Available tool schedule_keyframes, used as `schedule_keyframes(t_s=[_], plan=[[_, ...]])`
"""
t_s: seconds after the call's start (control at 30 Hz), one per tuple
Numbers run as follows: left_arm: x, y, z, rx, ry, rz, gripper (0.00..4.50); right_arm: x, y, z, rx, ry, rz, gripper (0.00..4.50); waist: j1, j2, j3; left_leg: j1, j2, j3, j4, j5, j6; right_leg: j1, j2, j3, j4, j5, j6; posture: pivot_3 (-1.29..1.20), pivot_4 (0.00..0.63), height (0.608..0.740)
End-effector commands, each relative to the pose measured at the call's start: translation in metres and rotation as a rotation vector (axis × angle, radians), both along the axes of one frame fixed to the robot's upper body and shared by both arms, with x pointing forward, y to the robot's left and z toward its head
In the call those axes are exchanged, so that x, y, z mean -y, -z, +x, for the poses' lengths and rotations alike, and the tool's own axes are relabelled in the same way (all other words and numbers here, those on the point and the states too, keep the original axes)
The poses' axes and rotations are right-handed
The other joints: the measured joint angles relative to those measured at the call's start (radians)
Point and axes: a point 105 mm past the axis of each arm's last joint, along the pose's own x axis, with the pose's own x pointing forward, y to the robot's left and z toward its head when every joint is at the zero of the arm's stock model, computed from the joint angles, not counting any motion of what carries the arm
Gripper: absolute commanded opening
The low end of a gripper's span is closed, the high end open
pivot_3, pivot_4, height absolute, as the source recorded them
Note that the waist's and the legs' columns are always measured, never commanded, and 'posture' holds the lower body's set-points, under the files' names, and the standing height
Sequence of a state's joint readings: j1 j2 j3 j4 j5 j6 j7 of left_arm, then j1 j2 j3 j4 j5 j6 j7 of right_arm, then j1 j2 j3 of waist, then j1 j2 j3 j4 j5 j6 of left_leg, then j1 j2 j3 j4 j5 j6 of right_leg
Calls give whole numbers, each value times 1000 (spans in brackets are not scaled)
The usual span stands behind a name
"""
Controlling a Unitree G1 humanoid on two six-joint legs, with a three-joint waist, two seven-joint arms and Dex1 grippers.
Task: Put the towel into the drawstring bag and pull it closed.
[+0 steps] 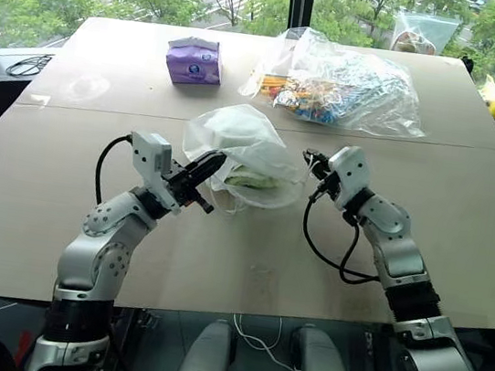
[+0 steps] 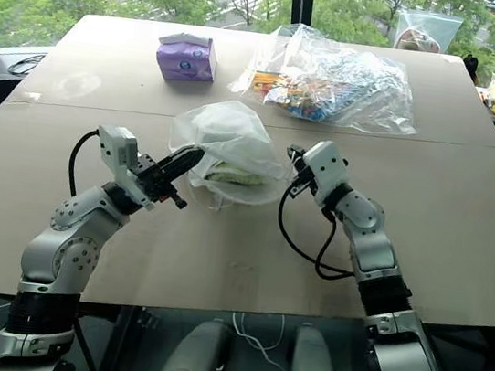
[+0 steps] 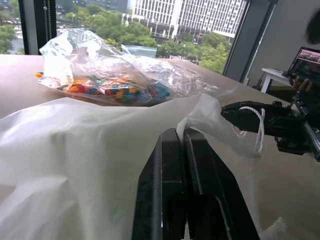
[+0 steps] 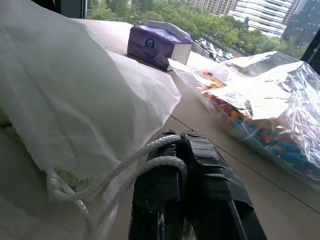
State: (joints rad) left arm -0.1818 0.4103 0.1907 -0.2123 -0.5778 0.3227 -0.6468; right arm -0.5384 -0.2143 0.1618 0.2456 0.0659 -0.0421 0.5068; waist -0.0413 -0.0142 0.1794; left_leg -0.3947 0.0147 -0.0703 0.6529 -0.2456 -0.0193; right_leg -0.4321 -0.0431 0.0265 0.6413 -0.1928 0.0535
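On the left of the tabletop [image 1: 55, 242] there is wide bare surface, from the near edge up to the far left corner by the window. The left end effector [image 1: 206, 167] reaches in from there with its black fingers [image 3: 182, 165] pressed together, pinching the left rim of the bag [image 1: 236, 138]. In the left wrist view the white fabric bunches up right at the fingertips.

The bag sits near the middle of the tabletop, puffed up, well clear of every edge. The towel [image 1: 250, 180] lies inside it — a pale green patch showing through the thin fabric low on the near side. The right wrist view shows a sliver of the same green under the bag's hem.

Behind the bag, toward the far edge, stands a purple packet [image 1: 194, 60]; it bears a small round blue mark, but no writing on it can be read. To its right lies a clear plastic bag [image 1: 353, 90] of colourful items, close to the bag's far side but apart from it.

The right end effector [image 1: 312, 162] sits just beside the bag's right side, closed on the cord [image 4: 150, 162]. The right wrist view shows the white cord looping over its taped fingers [image 4: 210, 180] and running back to the bag's mouth; the left wrist view shows a loop hanging off the same black tip. Right of this arm the tabletop is bare out to its right edge.
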Motion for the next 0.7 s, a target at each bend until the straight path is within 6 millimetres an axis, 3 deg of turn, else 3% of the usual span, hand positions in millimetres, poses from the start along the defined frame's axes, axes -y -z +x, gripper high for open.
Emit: schedule_keyframes(t_s=[0.03,0.17,0.27,0.37,0.4,0.53,0.7], plan=[[-3,-12,5,60,-32,-4,0,26,-22,16,17,161,113,38,0,0,0,0,0,0,0,0,0,0,0,0,0,0,0,0,150,740],[9,-23,13,105,0,-13,0,62,-35,31,-4,350,228,38,4,0,0,0,0,0,0,0,0,0,0,0,0,0,0,0,150,740],[26,-39,32,159,17,-13,0,93,-39,40,-32,504,320,38,9,0,0,0,-1,0,0,0,0,0,0,0,0,0,0,0,150,740],[45,-58,47,212,40,-34,913,109,-40,44,-35,607,329,0,10,-1,0,-1,-1,-1,0,0,0,1,0,0,0,0,0,0,150,740],[50,-61,49,224,48,-31,1429,108,-40,44,-34,605,319,0,8,0,0,-1,-1,-1,0,0,0,1,0,0,0,0,0,0,150,740],[53,-51,46,193,73,-15,3190,101,-38,40,-33,593,296,0,-13,0,0,1,-1,3,-2,0,0,0,0,4,0,0,0,0,150,740],[37,-28,32,114,75,21,3190,103,-30,38,-61,618,306,0,-24,0,0,1,-1,4,-5,0,0,-2,0,5,0,0,0,0,150,740]])
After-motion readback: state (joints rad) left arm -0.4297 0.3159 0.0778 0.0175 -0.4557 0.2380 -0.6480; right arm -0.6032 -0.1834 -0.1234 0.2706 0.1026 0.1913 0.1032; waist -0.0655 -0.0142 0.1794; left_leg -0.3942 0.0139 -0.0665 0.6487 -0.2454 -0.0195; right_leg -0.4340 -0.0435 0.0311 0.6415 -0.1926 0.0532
